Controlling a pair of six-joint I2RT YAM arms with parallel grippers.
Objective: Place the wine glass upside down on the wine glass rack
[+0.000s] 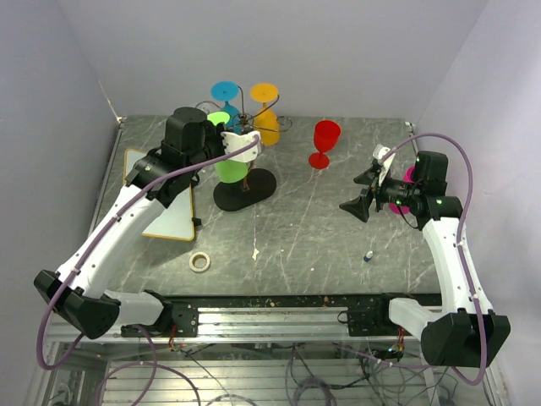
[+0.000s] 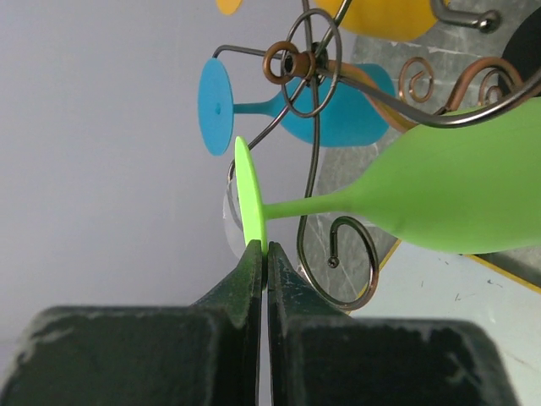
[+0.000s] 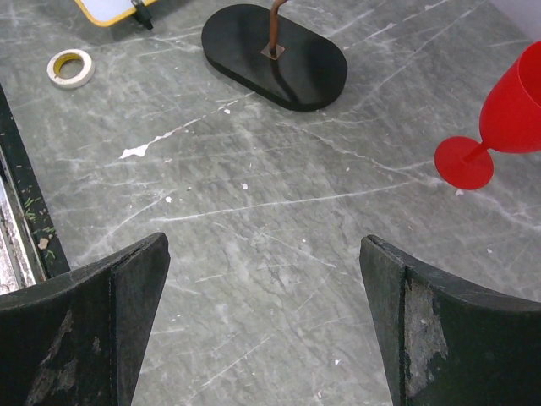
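Note:
The wine glass rack [image 1: 246, 188] stands left of centre on its black oval base; its wire arms [image 2: 313, 110] also show in the left wrist view. A blue glass [image 1: 226, 91] and an orange glass [image 1: 265, 93] hang on it upside down. My left gripper [image 1: 226, 128] is shut on the rim of the foot of a green wine glass [image 2: 251, 199]. The glass is inverted, with its bowl [image 2: 473, 194] and stem among the curled arms. I cannot tell whether it rests on the wire. A red glass [image 1: 324, 142] stands upright to the right. My right gripper [image 1: 368, 190] is open and empty above the table.
A yellow-edged white board [image 1: 165, 203] lies left of the rack and a tape roll [image 1: 199, 261] near the front. A small blue-and-white object [image 1: 368, 255] lies at front right. Something pink [image 1: 409, 178] sits behind my right wrist. Walls close in at the back and sides.

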